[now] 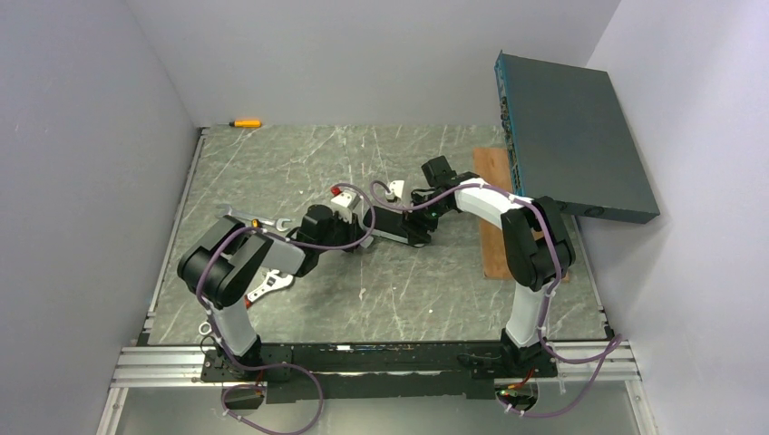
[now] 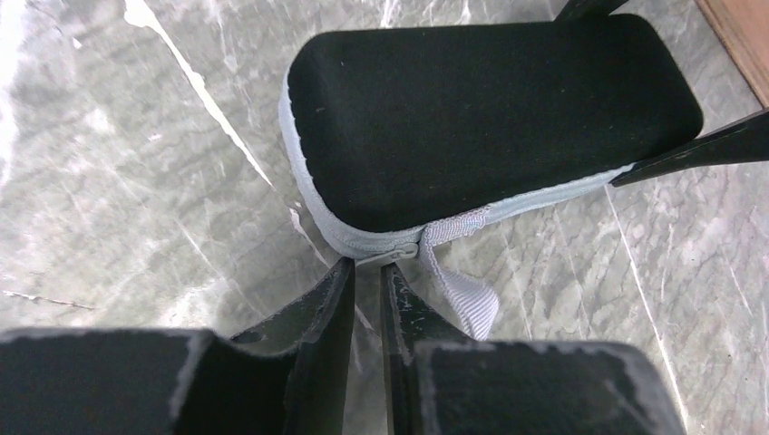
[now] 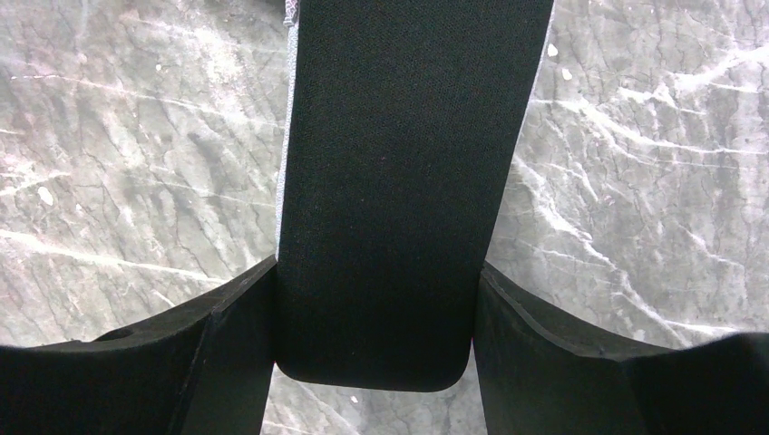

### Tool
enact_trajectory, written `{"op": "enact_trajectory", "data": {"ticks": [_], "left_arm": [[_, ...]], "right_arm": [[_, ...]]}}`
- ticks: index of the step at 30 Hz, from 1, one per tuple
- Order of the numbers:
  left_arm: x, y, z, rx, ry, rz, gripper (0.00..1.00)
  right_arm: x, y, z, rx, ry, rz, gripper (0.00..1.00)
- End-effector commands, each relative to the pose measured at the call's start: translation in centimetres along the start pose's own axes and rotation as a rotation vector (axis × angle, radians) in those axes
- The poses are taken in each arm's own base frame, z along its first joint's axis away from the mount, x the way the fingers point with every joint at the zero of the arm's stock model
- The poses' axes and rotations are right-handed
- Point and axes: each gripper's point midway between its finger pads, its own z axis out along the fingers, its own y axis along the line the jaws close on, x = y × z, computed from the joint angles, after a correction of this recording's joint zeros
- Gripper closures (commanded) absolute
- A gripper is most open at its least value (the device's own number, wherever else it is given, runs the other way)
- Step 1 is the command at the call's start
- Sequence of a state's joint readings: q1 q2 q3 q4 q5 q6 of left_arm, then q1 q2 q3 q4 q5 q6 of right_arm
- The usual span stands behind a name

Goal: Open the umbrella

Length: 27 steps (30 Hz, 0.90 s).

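Clamps the umbrella (image 3: 390, 136), a zipped black oblong, across its width with the right tool (image 3: 376, 272), fingers pressed against both sides. Sets the left tool (image 2: 367, 272) nearly closed, a thin gap between its tips, right at the pale zipper pull (image 2: 392, 255); cannot tell whether pinched. Has the bundle flat on the marble counter (image 2: 109, 181) mid-scene, left of the wooden board (image 1: 494, 236).

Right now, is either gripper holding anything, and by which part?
Right gripper holds the umbrella across its width, near one end. Left gripper is nearly shut at the zipper slider; whether it grips it cannot be told.
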<state>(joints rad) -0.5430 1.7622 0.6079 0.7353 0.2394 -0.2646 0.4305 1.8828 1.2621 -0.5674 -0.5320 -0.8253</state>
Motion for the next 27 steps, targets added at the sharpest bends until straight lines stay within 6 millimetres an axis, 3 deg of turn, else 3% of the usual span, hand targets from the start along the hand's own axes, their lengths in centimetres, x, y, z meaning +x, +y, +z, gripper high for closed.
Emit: {"op": "enact_trajectory", "data": {"ticks": [1, 6, 10, 13, 14, 19, 23, 27], "left_arm": [[-0.6, -0.9, 1.1, 0.021, -0.012, -0.028, 0.82], [-1.4, -0.2, 1.4, -0.014, -0.035, -0.045, 1.00], [-2.8, -1.8, 1.2, 0.087, -0.076, -0.003, 0.99], [-2.6, -3.1, 0.9, 0.149, -0.082, -0.002, 0.70], [-2.5, -3.3, 0.8, 0.158, -0.082, -0.002, 0.65], [-1.7, -3.4, 0.7, 0.136, -0.067, 0.015, 0.63], [-1.9, -1.3, 1.7, 0.022, -0.062, -0.022, 0.69], [-3.8, -1.1, 2.6, 0.033, -0.104, -0.053, 0.89]], "right_arm": [[0.6, 4.4, 0.5, -0.154, 0.015, 0.071, 0.85], [1.0, 4.4, 0.6, -0.157, 0.029, 0.070, 0.86], [1.4, 4.5, 0.7, -0.160, 0.044, 0.070, 0.87], [1.2, 4.5, 0.7, -0.160, 0.040, 0.068, 0.87], [1.2, 4.4, 0.7, -0.161, 0.040, 0.070, 0.86], [1.1, 4.3, 0.8, -0.166, 0.039, 0.062, 0.86], [1.1, 4.5, 0.7, -0.178, 0.038, 0.041, 0.87], [1.9, 4.6, 0.8, -0.184, 0.061, 0.024, 0.90]]}}
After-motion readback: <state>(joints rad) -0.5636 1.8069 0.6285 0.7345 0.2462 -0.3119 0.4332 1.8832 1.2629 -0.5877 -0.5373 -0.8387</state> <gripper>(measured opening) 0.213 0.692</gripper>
